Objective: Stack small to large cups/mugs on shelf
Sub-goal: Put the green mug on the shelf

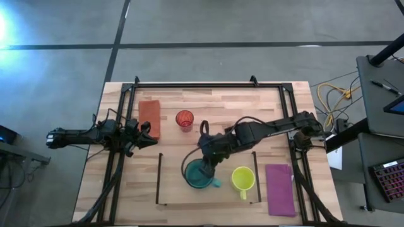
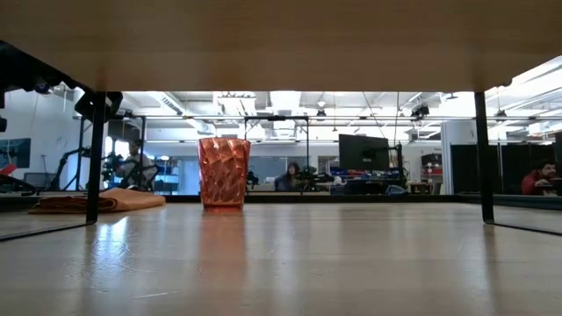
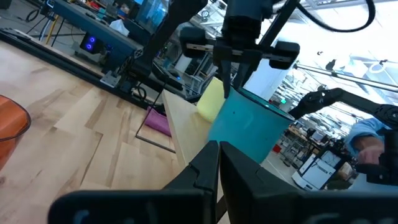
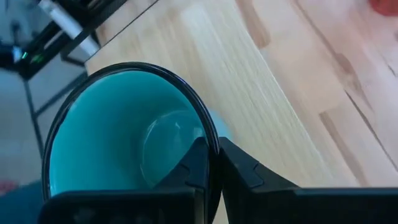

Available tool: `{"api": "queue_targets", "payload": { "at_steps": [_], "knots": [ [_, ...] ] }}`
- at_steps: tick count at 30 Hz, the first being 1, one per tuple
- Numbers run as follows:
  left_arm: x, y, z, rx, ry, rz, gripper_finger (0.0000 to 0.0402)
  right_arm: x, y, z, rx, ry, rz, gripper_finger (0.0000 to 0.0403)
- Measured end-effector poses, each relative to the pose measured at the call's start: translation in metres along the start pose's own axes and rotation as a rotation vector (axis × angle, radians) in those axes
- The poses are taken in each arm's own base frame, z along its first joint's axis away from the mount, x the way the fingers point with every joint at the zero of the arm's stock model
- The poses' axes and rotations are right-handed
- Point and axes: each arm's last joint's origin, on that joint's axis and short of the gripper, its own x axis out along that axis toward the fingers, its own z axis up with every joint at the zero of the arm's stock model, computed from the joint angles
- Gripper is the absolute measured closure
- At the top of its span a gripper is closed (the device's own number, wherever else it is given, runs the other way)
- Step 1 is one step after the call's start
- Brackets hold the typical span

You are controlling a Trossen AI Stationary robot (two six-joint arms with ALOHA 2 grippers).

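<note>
The teal mug (image 1: 199,174) is on the light-wood shelf (image 1: 170,189) inside the thin black wire frame, left of the yellow mug (image 1: 243,178). My right gripper (image 1: 208,165) is shut on the teal mug from above. The red translucent cup (image 1: 184,119) stands on the table beyond the shelf and also shows in the low view (image 2: 223,173). My left gripper (image 1: 149,133) is shut and empty at the table's left, by the orange cloth (image 1: 149,118). The left wrist view shows the teal mug (image 3: 249,134) and the yellow mug (image 3: 211,99) behind it. My right gripper pinches the teal mug's rim (image 4: 216,142), one finger inside the mug and one outside. The fingers come from above, pointing down. The mug stands open side up over the shelf; whether its bottom rests on the shelf, I cannot tell.
A purple cloth (image 1: 279,189) lies right of the shelf. A larger black frame (image 1: 208,85) runs around the table's far and side edges. Bare shelf wood lies left of the teal mug. People show in the room beyond the table.
</note>
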Motion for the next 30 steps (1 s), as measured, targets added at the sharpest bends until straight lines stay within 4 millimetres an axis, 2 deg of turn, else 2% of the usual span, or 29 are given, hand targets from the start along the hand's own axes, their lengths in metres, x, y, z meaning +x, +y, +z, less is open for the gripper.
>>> {"api": "queue_targets", "payload": {
  "at_steps": [9,13,22,30],
  "knots": [
    [0.0,0.0,0.0,0.0,0.0,0.0,0.0402,-0.001,0.009,-0.016,0.354,-0.241,-0.195,0.0389],
    [0.0,0.0,0.0,0.0,-0.001,0.0,0.0402,-0.002,0.009,-0.026,0.489,-0.253,-0.245,0.0389],
    [0.0,0.0,0.0,0.0,-0.001,0.0,0.0402,-0.007,0.016,-0.042,0.598,-0.233,-0.261,0.039],
    [0.0,0.0,0.0,0.0,0.0,0.0,0.0402,-0.01,0.019,-0.043,0.549,-0.18,-0.237,0.0383]
  ]
}}
